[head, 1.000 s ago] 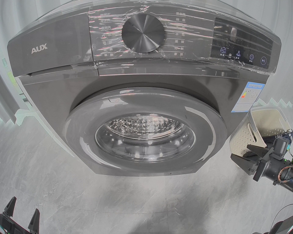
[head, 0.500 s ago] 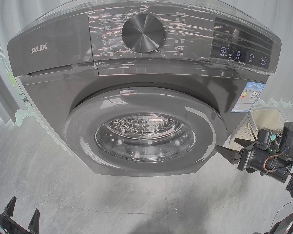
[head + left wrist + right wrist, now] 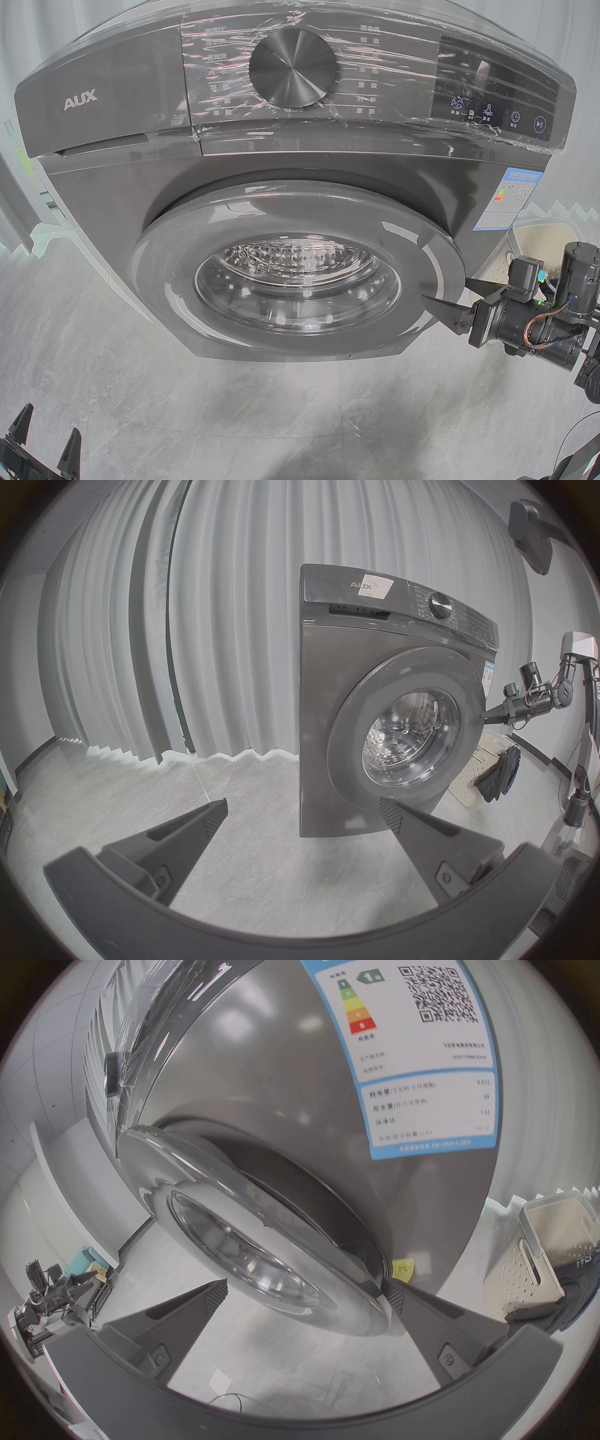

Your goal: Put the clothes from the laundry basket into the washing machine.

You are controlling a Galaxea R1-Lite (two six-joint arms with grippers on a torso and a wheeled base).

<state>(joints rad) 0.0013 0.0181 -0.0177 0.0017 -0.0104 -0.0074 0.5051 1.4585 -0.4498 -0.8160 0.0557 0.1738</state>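
Note:
The grey washing machine [image 3: 125, 187] faces me, and its round door [image 3: 297, 275] has a glass window showing the steel drum. My right gripper [image 3: 460, 296] is open at the door's right rim [image 3: 350, 1310], which lies between its fingers. Whether the fingers touch the rim I cannot tell. The white perforated laundry basket [image 3: 544, 240] stands on the floor right of the machine, behind the right arm. Dark clothes [image 3: 500, 774] hang over its edge [image 3: 531, 1260]. My left gripper [image 3: 44, 437] is open and empty, low at the near left, far from the machine.
Pale tiled floor [image 3: 281, 406] spreads in front of the machine with free room. White curtains [image 3: 156, 636] hang behind and to the left. A blue-edged label [image 3: 507, 199] sits on the machine's front, above the right gripper.
My right gripper has moved left and slightly down, from in front of the basket to the door's right rim. Reflections on the door shifted a little. The left gripper stayed put.

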